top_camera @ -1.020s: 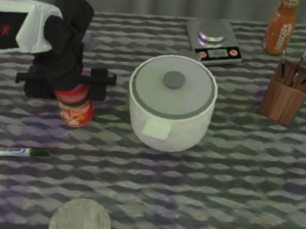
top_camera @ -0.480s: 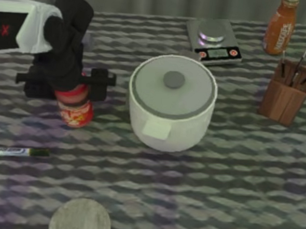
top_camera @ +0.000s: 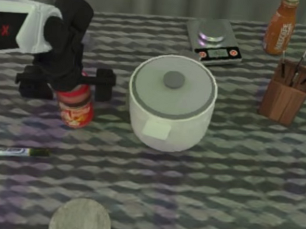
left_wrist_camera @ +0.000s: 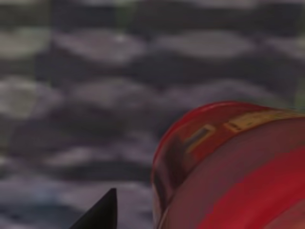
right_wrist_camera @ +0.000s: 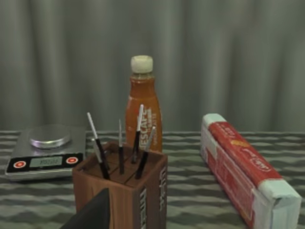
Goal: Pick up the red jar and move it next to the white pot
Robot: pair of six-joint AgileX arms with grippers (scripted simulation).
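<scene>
Red jar [top_camera: 75, 105] lid hidden under left gripper [top_camera: 66, 83] | yellow-white label visible | grip state: cannot tell | left of white pot [top_camera: 172, 102], apart | right gripper partly seen

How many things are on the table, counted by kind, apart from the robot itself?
Jars: 1, the red jar
Pots: 1, the white pot
Sauce bottles: 1
Scales: 1
Wooden holders: 1
Grey discs: 1
Pens: 1
Red-and-white boxes: 1
Total: 8
</scene>
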